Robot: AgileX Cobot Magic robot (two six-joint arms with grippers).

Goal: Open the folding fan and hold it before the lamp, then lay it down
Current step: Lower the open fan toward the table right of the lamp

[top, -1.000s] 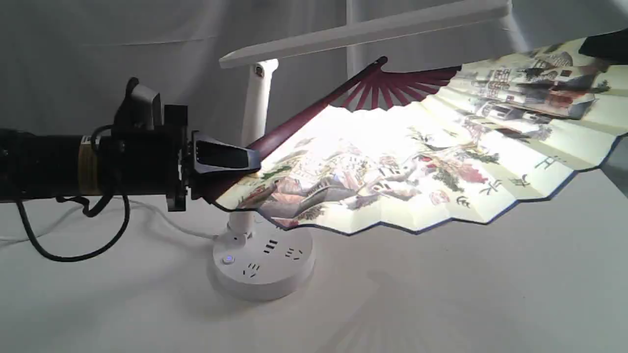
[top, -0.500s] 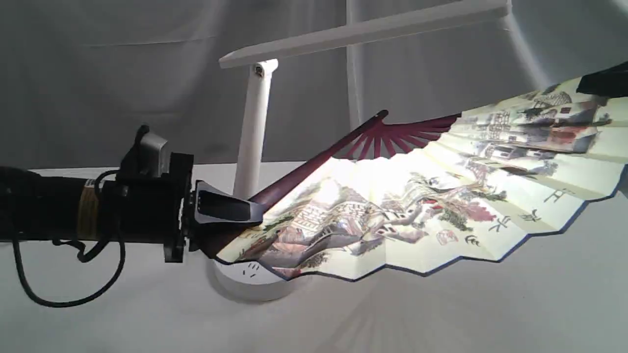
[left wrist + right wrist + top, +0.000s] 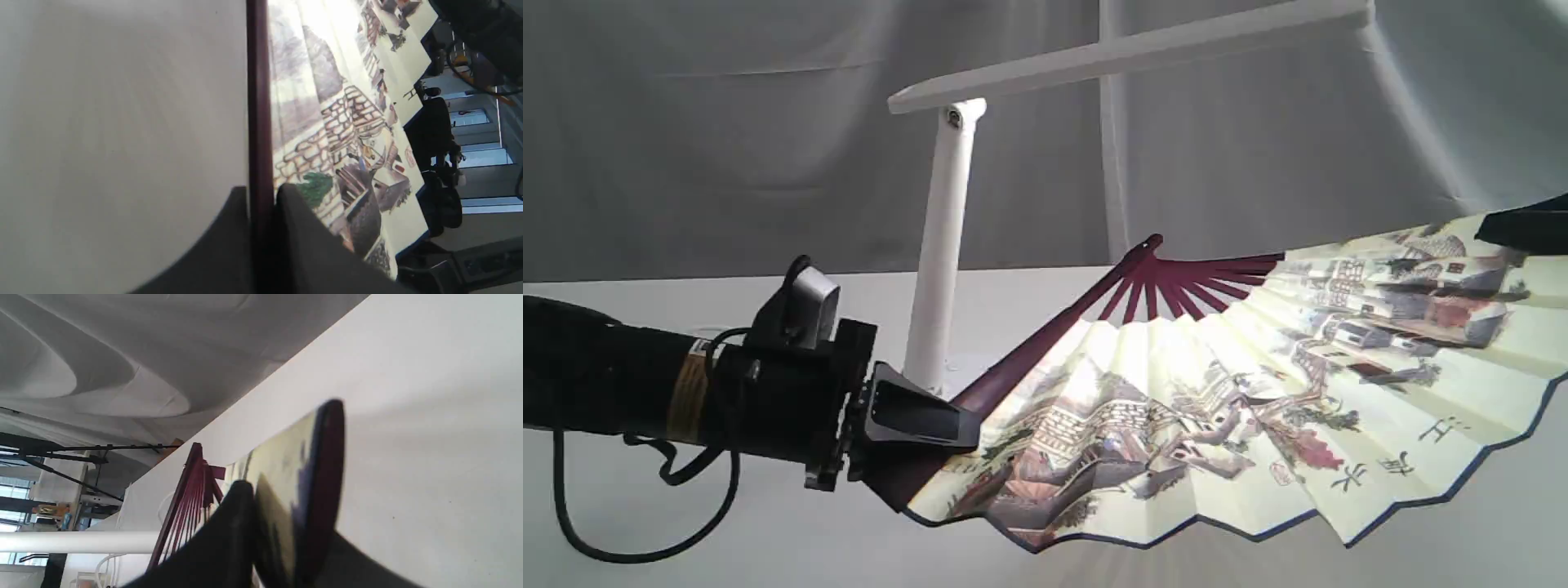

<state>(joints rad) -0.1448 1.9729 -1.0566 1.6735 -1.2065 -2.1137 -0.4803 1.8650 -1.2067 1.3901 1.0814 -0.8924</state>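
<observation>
Lowering looks like the step in hand: the fan (image 3: 1217,392) hangs spread wide, low over the worktop (image 3: 768,547), its scalloped edge nearest and dipping lowest, so both ends should come down level and together lest the paper twist or tear. The left claw (image 3: 964,429) is clamped on one dark outer rib and the right claw (image 3: 1523,233) on the other; release only once both ribs rest flat. Behind the fan stands the lamp (image 3: 943,245), so steer the pivot clear of its stem.
</observation>
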